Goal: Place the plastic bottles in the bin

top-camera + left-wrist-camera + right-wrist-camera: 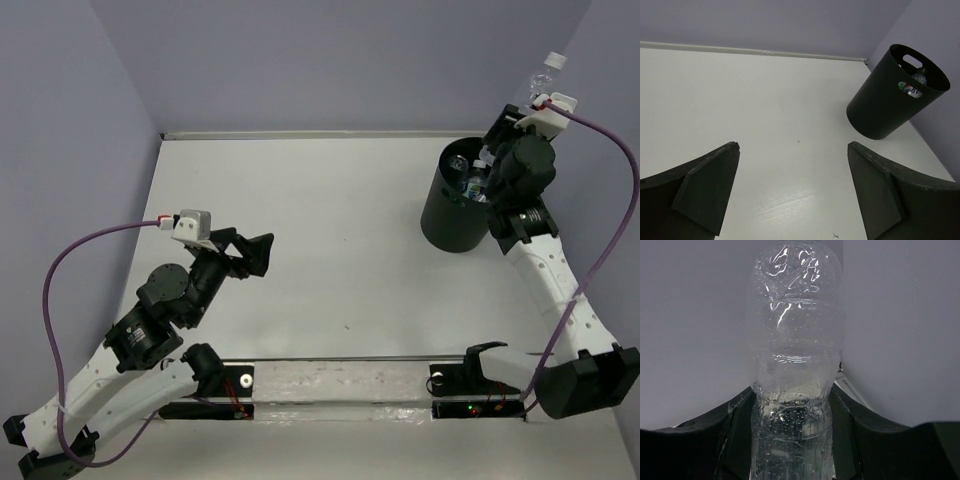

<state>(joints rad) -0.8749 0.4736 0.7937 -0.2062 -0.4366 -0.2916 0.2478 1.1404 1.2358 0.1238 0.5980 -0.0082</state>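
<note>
The tall black bin (452,212) stands at the back right of the table, with several bottles (470,180) inside it. My right gripper (522,108) is raised above and just right of the bin's rim, shut on a clear bottle (543,78) with a white cap that points up and away. In the right wrist view the clear bottle (795,340), beaded with droplets, fills the space between the fingers (735,425) of the gripper (792,405). My left gripper (255,250) is open and empty over the table's left half. The left wrist view shows the bin (880,107) far ahead of the left gripper (792,147), with a bottle (914,86) inside.
Purple walls close in the table at the back (350,60), left and right. The table's back edge (755,50) runs behind the bin. A metal rail (340,375) with the arm mounts lies along the near edge.
</note>
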